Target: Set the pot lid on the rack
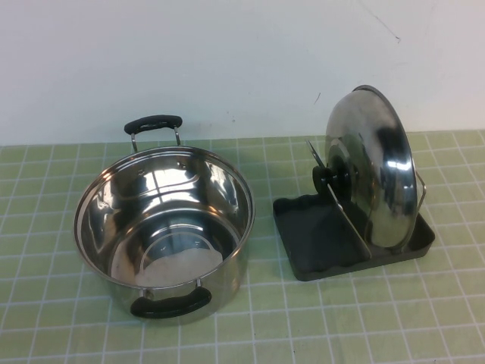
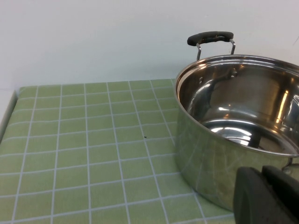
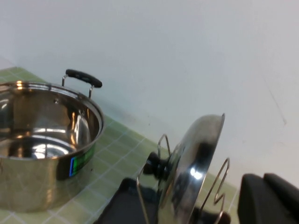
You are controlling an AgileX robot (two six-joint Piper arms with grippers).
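The pot lid (image 1: 371,167), shiny steel with a black knob (image 1: 331,178), stands on edge in the rack (image 1: 303,227), leaning between its wire loops with the knob facing the pot. It also shows in the right wrist view (image 3: 191,158), held between the rack's wire loops (image 3: 219,182). Neither gripper shows in the high view. My left gripper (image 2: 264,186) is shut and empty, in the air in front of the pot and clear of it. My right gripper (image 3: 266,196) is shut and empty, a little in front of the rack and apart from the lid.
The deep steel pot (image 1: 227,189) with two black handles stands open to the left of the rack, on the green tiled mat (image 1: 45,189). It also shows in the left wrist view (image 2: 224,154) and the right wrist view (image 3: 42,130). A white wall runs behind.
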